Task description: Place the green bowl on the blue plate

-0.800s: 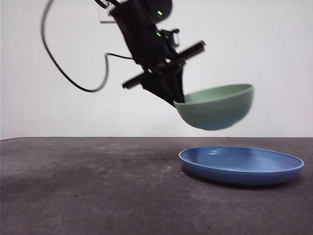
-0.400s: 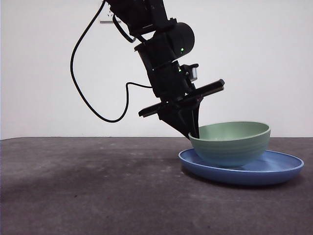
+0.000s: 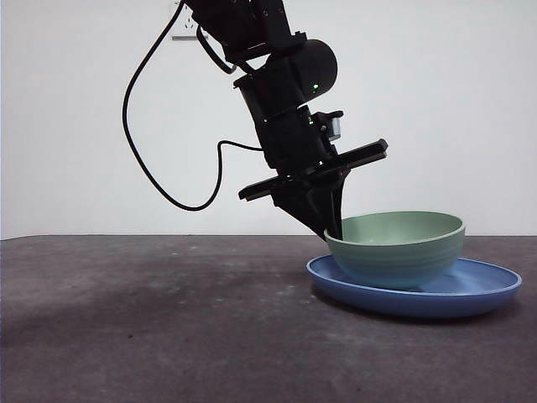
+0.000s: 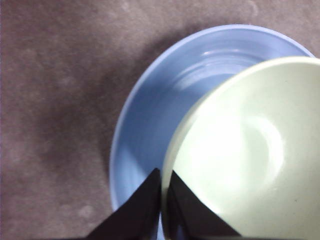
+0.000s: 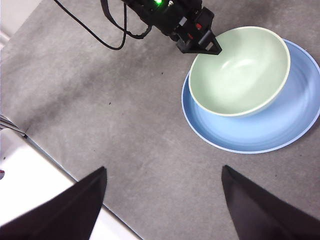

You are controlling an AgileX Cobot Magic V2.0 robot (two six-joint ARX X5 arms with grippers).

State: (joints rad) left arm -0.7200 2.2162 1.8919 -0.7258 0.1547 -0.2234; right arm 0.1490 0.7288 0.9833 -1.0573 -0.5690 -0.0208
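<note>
The green bowl [image 3: 396,248] rests upright inside the blue plate [image 3: 470,295], toward the plate's left side in the front view. My left gripper [image 3: 333,227] is shut on the bowl's left rim, one jaw inside and one outside; its wrist view shows the jaws pinching the bowl [image 4: 240,155] over the plate [image 4: 145,135]. From high up, the right wrist view looks down on the bowl [image 5: 240,70], the plate [image 5: 280,125] and the left gripper [image 5: 205,46]. My right gripper [image 5: 162,200] hangs open well above the table, holding nothing.
Dark grey table [image 3: 151,319] stretches left of the plate. A black cable [image 3: 147,143] loops from the left arm. In the right wrist view a white edge [image 5: 30,170] borders the table.
The left gripper brought the bowl down from mid-air and to the right, onto the plate. Over the last half second it has barely moved.
</note>
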